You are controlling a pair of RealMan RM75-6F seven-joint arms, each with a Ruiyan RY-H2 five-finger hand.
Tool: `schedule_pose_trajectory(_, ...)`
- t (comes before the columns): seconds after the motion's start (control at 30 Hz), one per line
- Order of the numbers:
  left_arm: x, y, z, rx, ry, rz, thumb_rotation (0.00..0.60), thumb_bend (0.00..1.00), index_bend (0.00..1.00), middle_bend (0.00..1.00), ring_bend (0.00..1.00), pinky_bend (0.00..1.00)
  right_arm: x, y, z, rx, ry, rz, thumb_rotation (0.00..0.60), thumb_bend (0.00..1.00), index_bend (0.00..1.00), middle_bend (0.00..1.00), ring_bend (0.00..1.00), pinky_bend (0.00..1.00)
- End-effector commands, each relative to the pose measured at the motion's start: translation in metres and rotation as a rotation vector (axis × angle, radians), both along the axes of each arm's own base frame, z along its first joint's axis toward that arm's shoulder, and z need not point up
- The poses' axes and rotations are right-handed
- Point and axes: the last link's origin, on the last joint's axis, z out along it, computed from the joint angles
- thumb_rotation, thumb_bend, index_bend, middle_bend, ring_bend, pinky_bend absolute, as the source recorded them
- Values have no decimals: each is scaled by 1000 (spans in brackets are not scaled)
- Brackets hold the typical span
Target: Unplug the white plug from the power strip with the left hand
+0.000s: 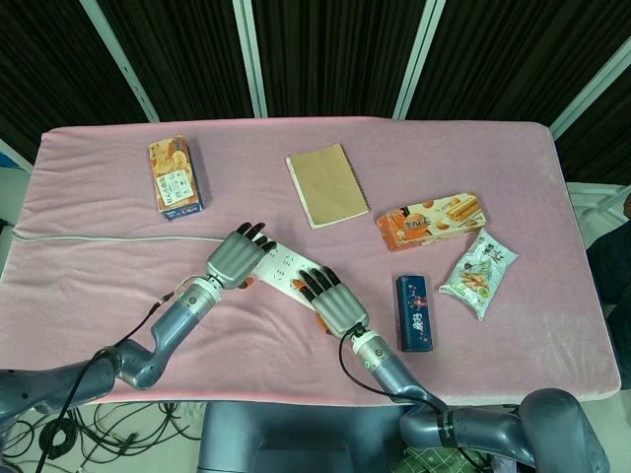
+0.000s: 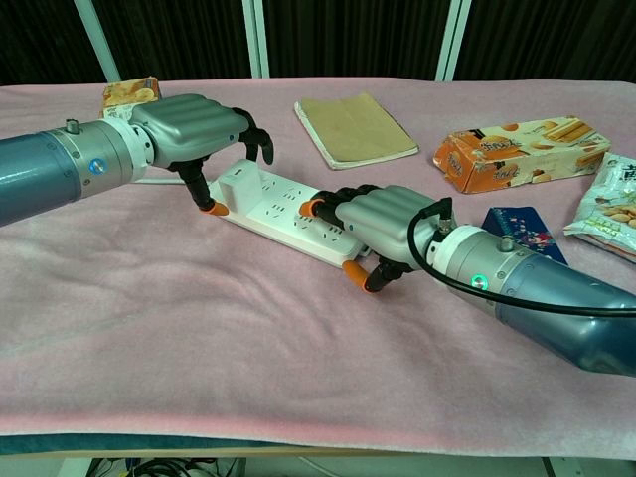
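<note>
The left hand is hovering with its fingers curled and holding nothing, the small white plastic plug is sitting just under those fingers in the long white power strip, and the right hand is pressing the strip's other end, so I think pinching the plug's sides and pulling straight up works best.

The long white power strip lies on the pink cloth table, with the flat brown notebook behind it.
</note>
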Motion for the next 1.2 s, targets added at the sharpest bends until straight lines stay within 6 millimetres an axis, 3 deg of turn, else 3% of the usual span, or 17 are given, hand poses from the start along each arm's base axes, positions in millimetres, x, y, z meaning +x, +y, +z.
schedule_pose_trajectory(0.03, 1, 0, 1, -2, -4, 2, 600, 155, 270, 321, 98, 183, 0, -1, 1, 1, 2, 2, 600, 512, 0, 0, 0, 56)
schedule_pose_trajectory(1.2, -2, -5, 3, 11, 13, -9, 600, 154, 264, 315, 95, 173, 6, 4, -7, 11, 8, 39, 600, 512, 0, 0, 0, 56)
